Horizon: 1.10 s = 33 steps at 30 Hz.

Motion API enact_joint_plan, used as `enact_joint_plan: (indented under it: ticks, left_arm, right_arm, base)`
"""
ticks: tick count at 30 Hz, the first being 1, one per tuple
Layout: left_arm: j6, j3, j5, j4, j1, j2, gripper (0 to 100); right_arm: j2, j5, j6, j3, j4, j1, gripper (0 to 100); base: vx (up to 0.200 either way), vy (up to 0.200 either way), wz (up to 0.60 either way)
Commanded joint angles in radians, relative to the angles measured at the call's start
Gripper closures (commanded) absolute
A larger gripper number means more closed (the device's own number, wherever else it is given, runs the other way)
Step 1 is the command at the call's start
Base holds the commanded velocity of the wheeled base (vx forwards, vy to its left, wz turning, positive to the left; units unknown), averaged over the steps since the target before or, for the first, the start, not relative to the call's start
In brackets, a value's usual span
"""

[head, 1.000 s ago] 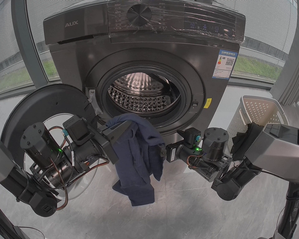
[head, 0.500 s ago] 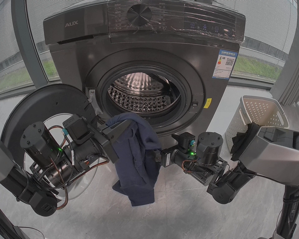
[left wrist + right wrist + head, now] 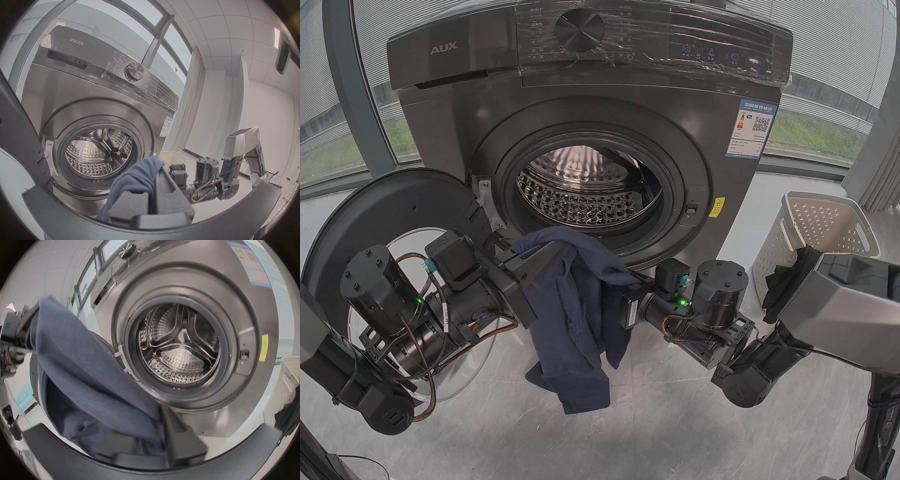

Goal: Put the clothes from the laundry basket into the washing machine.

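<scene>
Left gripper (image 3: 549,255): jaws clamped on the top fold of a dark blue soft fabric garment (image 3: 575,325), held just in front of the open porthole and slightly below it.

Right gripper (image 3: 147,433): jaws pinched on a side edge of the same garment, near the left gripper, with the cloth drawn across between the two.

Garment: hangs from both grips toward the pale tiled floor (image 3: 675,425). No part of it is inside the drum.

Grey front-loading washing machine (image 3: 456,125): round dark door (image 3: 381,206) swung open to the robot's left. The ribbed steel drum (image 3: 581,187) looks bare.

White perforated plastic laundry basket (image 3: 825,219): on the floor to the right of the machine, with a black garment (image 3: 790,275) draped over its near rim.

Progress, as judged: one item is out of the basket and at the opening, not yet loaded. At least the black piece is left to fetch.
</scene>
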Motion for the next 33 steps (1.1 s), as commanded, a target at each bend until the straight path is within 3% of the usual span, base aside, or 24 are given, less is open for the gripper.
enact_joint_plan:
  ticks: [1, 10, 18, 19, 22, 29, 33]
  left_arm:
    - [-0.003, 0.009, -0.001, -0.004, 0.006, 0.005, 100]
    - [-0.015, 0.01, 0.0, -0.002, 0.008, 0.01, 100]
    - [-0.006, 0.052, -0.001, -0.004, -0.03, 0.01, 100]
    - [-0.007, 0.053, -0.003, -0.002, -0.032, 0.008, 0]
    - [-0.021, 0.046, -0.003, -0.002, -0.046, 0.01, 0]
    - [-0.018, 0.064, 0.002, -0.002, -0.09, 0.099, 0]
    - [-0.01, 0.061, 0.0, -0.002, -0.098, 0.181, 0]
  right_arm:
    - [-0.107, 0.006, 0.0, 0.01, 0.0, -0.012, 100]
    - [-0.253, 0.009, 0.002, 0.17, -0.04, -0.011, 100]
    - [-0.352, 0.059, -0.004, 0.217, -0.068, -0.015, 100]
    - [-0.362, 0.059, -0.003, 0.226, -0.069, -0.014, 100]
    - [-0.394, 0.07, 0.003, 0.28, -0.086, -0.009, 100]
    - [-0.409, 0.079, 0.025, 0.358, -0.209, -0.005, 100]
    - [-0.428, 0.079, 0.034, 0.36, -0.216, 0.0, 100]
  base:
    - [0.0, 0.0, 0.0]
    - [0.0, 0.0, 0.0]
    - [0.0, 0.0, 0.0]
    - [0.0, 0.0, 0.0]
    - [0.0, 0.0, 0.0]
    - [0.0, 0.0, 0.0]
    - [0.0, 0.0, 0.0]
